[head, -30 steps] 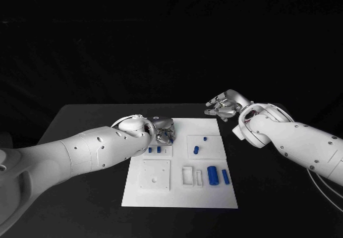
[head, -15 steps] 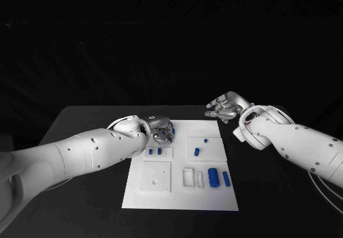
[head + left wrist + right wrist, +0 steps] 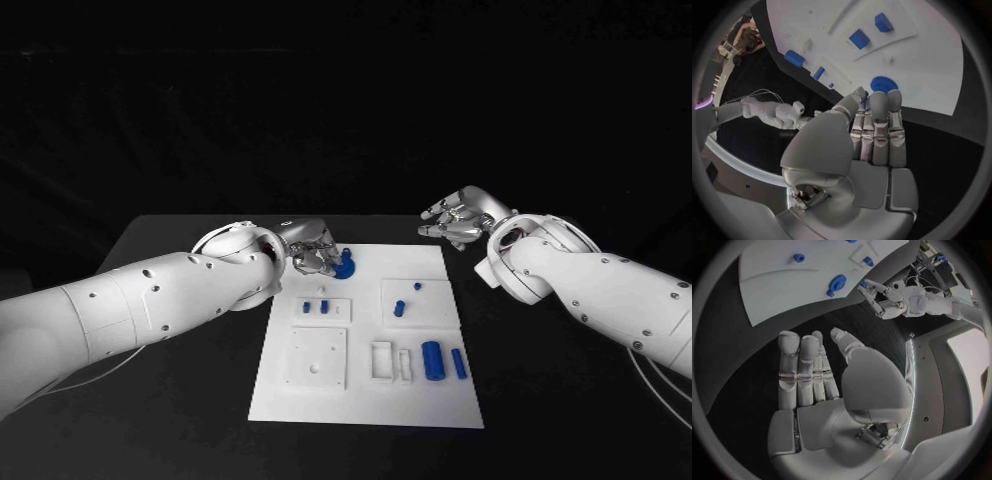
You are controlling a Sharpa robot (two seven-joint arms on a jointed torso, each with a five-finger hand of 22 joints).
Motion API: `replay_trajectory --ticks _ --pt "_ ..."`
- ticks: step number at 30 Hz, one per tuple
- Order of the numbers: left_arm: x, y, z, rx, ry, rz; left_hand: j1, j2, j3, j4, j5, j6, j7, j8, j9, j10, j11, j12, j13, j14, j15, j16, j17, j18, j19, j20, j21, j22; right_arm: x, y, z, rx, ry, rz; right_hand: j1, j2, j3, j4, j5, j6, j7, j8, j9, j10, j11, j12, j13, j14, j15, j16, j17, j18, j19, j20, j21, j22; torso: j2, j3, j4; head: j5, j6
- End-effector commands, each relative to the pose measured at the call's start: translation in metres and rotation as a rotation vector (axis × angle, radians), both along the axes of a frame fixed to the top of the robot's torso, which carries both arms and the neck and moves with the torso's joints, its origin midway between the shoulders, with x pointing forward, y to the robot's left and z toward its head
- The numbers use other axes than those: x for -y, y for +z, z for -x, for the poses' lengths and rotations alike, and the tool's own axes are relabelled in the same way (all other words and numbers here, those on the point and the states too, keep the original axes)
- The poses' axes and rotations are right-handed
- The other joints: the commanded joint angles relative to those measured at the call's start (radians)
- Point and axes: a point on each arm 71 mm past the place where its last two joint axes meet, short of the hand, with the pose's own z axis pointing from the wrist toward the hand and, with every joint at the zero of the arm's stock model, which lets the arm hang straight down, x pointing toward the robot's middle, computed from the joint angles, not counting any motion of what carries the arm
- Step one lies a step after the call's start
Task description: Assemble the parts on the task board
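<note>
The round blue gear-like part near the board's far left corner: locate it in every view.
Head view: round blue gear-like part, by the left hand's fingers.
Left wrist view, just beyond the fingertips.
Right wrist view.
Shared landmark: white task board.

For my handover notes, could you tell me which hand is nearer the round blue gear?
Left. The left hand sits right beside the gear; the right hand hovers off the task board, beyond its far corner.
</note>
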Motion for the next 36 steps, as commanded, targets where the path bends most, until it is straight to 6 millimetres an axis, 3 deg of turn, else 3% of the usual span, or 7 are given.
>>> replay_trajectory --ticks 1,11,17,36 --pt "-0.006 0.000 0.002 -0.046 0.014 0.006 -0.005 0.000 -0.002 -0.005 -0.002 0.006 0.000 0.007 0.001 0.004 0.001 0.000 0.001 0.003 0.001 0.003 0.001 0.009 -0.001 -0.003 0.005 0.022 0.001 0.001 0.000 0.006 0.005 0.000 -0.007 -0.007 0.006 -0.002 0.003 0.003 0.006 -0.005 -0.001 0.006 0.003 -0.002 -0.002 -0.005 0.002 0.001 -0.001 0.016 0.042 -0.001 -0.003 0.052 -0.003 -0.0018 0.0035 -0.003 -0.004" --pt "-0.022 -0.005 0.005 -0.047 0.026 -0.028 0.000 -0.001 -0.005 -0.006 -0.004 0.006 0.000 0.006 0.001 0.004 0.001 0.000 0.001 0.001 0.001 0.003 0.002 0.008 -0.004 -0.003 0.006 0.022 0.002 0.001 0.001 0.005 0.003 0.001 -0.007 -0.007 0.006 -0.002 0.003 0.003 0.006 -0.005 -0.001 0.006 0.003 -0.002 -0.002 -0.005 0.002 0.001 -0.001 0.016 0.042 -0.001 -0.003 0.052 -0.002 -0.0017 0.0028 0.004 -0.004" --pt "-0.022 -0.015 0.005 -0.055 0.021 -0.053 0.000 -0.001 -0.005 -0.006 -0.004 0.006 0.000 0.006 0.001 0.004 0.001 0.000 0.001 0.001 0.001 0.003 0.002 0.008 -0.004 -0.003 0.006 0.022 0.001 0.001 0.000 0.005 0.004 0.000 -0.007 -0.007 0.006 -0.002 0.003 0.003 0.006 -0.005 -0.001 0.006 0.003 -0.002 -0.002 -0.005 0.002 0.001 -0.001 0.016 0.042 -0.001 -0.003 0.052 0.001 -0.0006 -0.0007 0.006 -0.002" --pt "-0.018 -0.032 0.004 -0.071 0.014 -0.082 0.004 0.001 -0.006 -0.004 -0.003 0.004 0.001 0.007 0.001 0.002 0.002 0.000 0.001 0.000 0.001 0.003 0.003 0.009 -0.006 -0.003 0.010 0.022 0.000 0.001 0.000 0.006 0.006 -0.001 -0.007 -0.007 0.006 -0.002 0.003 0.003 0.006 -0.005 -0.001 0.006 0.003 -0.002 -0.002 -0.005 0.002 0.001 -0.001 0.016 0.042 -0.001 -0.003 0.052 0.000 -0.0001 -0.0001 0.002 -0.006"
